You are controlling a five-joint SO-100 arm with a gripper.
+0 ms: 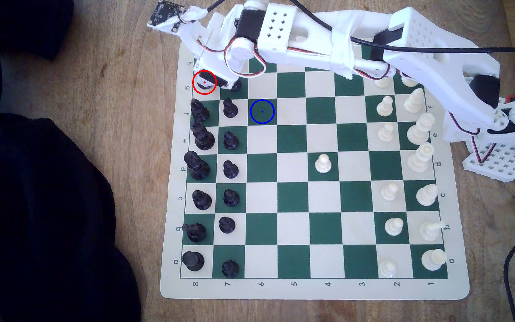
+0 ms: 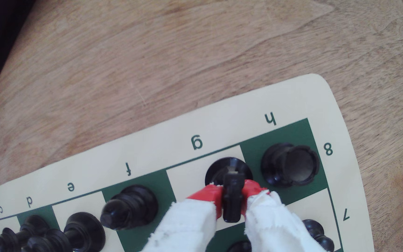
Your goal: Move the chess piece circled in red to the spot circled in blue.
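The chess piece, a black knight (image 2: 230, 201), stands on the cream square by the letter g at the board's edge row. In the exterior view a red ring marks it (image 1: 203, 83), mostly hidden under the arm's wrist. My gripper (image 2: 230, 193) has come down over it, and its red fingertips (image 2: 207, 195) press against both sides of the knight's head, shut on it. The knight's round base still looks to rest on the board. The spot (image 1: 262, 111), a dark green square with a blue ring and dot, lies bare two columns toward the exterior view's right and one row nearer.
A black rook (image 2: 290, 164) and a black bishop (image 2: 130, 206) flank the knight closely. Black pawns (image 1: 230, 108) fill the neighbouring column between knight and spot. White pieces line the exterior view's right; one white pawn (image 1: 323, 163) stands mid-board. Dark cloth (image 1: 33, 185) lies left of the board.
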